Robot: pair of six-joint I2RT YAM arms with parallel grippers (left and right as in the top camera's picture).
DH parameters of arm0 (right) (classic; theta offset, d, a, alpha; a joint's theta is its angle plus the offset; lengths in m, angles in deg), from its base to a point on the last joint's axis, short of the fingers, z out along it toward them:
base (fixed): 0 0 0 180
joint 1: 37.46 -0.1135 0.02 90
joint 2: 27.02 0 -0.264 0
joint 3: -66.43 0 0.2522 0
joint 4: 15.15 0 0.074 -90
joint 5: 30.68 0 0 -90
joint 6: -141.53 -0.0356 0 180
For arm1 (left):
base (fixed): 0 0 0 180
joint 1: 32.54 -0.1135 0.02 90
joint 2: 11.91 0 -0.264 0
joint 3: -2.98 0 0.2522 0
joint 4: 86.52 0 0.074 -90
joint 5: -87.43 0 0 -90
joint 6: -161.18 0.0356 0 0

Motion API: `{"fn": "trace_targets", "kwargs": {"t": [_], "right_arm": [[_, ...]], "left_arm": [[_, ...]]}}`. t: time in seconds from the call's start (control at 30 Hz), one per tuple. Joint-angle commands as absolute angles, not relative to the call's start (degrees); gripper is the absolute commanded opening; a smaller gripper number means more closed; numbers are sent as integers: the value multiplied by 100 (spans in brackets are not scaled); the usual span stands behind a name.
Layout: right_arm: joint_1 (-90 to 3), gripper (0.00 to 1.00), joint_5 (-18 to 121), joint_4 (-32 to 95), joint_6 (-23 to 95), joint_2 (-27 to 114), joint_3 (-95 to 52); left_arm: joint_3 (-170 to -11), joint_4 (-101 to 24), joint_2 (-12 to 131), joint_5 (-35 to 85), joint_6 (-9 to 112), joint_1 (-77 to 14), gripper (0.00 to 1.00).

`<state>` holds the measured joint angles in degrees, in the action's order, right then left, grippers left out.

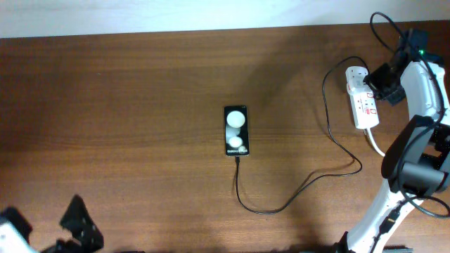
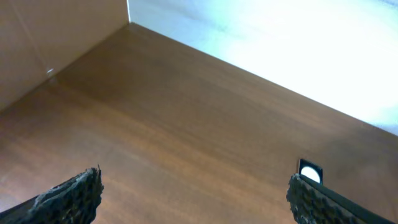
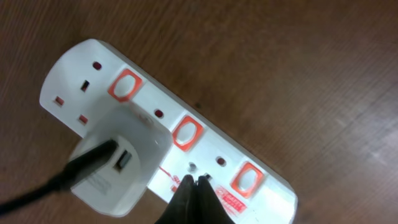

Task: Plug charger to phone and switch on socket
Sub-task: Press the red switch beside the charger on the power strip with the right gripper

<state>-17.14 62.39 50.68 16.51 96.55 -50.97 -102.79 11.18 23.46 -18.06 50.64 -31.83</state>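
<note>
The black phone [image 1: 235, 130] lies in the middle of the table, two white spots on its screen. The thin black charger cable [image 1: 295, 197] runs from the phone's near end in a loop to a white adapter [image 3: 115, 163] plugged into the white socket strip [image 1: 363, 98] at the right. The strip shows three red switches [image 3: 186, 132] in the right wrist view. My right gripper [image 3: 194, 182] is shut and empty, its tips over the strip's face between the middle and last switch. My left gripper [image 2: 193, 193] is open and empty at the front left; the phone's corner [image 2: 310, 171] shows beyond its right finger.
The strip's thick white cord [image 1: 376, 144] trails toward the right arm's base [image 1: 415, 176]. A pale wall edge [image 1: 176, 14] runs along the table's far side.
</note>
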Motion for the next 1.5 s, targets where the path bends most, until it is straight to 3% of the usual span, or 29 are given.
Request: {"fn": "trace_targets", "kwargs": {"t": [0.0, 0.07, 0.67, 0.9, 1.47], "right_arm": [[-1719, 4, 6121, 4832, 1723, 9972, -5215], [-1719, 4, 6126, 4731, 1723, 10066, -5215], [-1734, 4, 5971, 4576, 1725, 10365, -5213], [-2101, 4, 5992, 4572, 1721, 10365, -5202], [-1830, 4, 6257, 4465, 1810, 10352, -5385]], "left_arm": [[-10288, 1693, 1872, -1845, 5115, -3288, 99], [-10274, 2375, 1677, -1847, 5117, -3288, 99], [-10277, 2392, 1341, -1845, 5115, -3288, 99], [-10272, 2392, 10, -1845, 5115, -3376, 99], [-10272, 2392, -6, -1845, 5115, -3474, 99]]}}
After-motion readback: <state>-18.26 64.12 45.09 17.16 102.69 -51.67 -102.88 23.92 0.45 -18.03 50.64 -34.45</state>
